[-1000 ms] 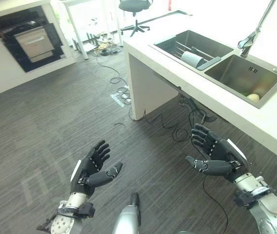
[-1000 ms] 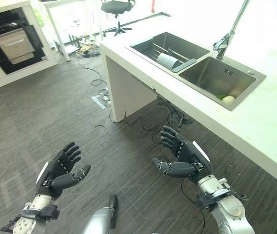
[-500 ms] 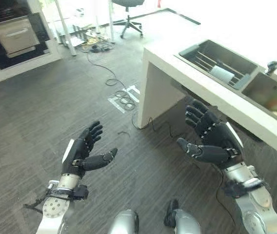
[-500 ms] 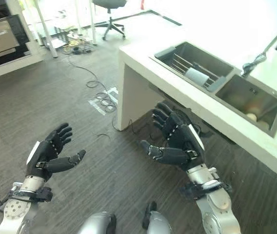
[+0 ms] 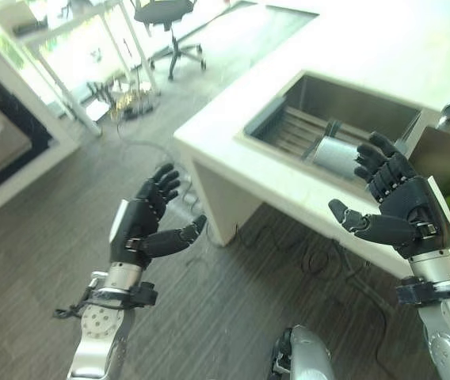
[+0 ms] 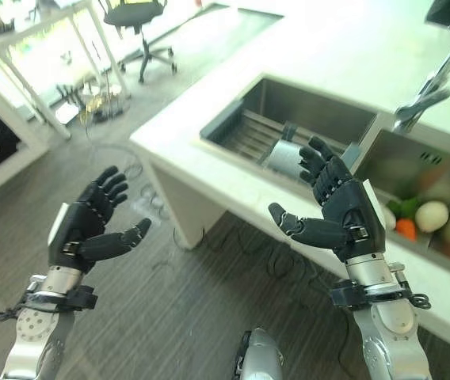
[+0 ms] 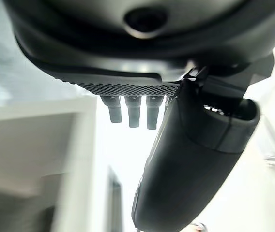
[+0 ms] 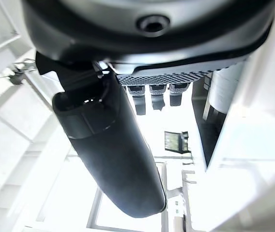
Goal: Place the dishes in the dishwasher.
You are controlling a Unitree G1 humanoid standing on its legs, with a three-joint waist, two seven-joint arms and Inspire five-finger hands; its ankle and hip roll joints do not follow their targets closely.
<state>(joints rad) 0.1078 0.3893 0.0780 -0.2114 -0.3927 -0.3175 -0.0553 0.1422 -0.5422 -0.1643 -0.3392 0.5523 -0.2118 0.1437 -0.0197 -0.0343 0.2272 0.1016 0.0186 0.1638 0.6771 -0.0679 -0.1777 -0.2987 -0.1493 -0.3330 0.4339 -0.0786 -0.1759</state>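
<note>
Dish: a pale cylindrical cup [image 5: 337, 157] is laid on its side on the rack in the left sink basin [image 5: 320, 96], long axis parallel to the far basin wall.
Left hand [image 5: 139, 224]: held spread, empty, over the floor.
Right hand [image 5: 400, 207]: held spread, empty, above the table [image 5: 225, 136] edge.

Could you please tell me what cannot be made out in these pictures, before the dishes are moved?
- Pale cylindrical dish in the steel sink's rack basin: the right hand covers its right end in the left eye view.
- Round produce in the second basin: cut by the picture's edge, kinds unclear.
- Left hand: open, empty.
</note>
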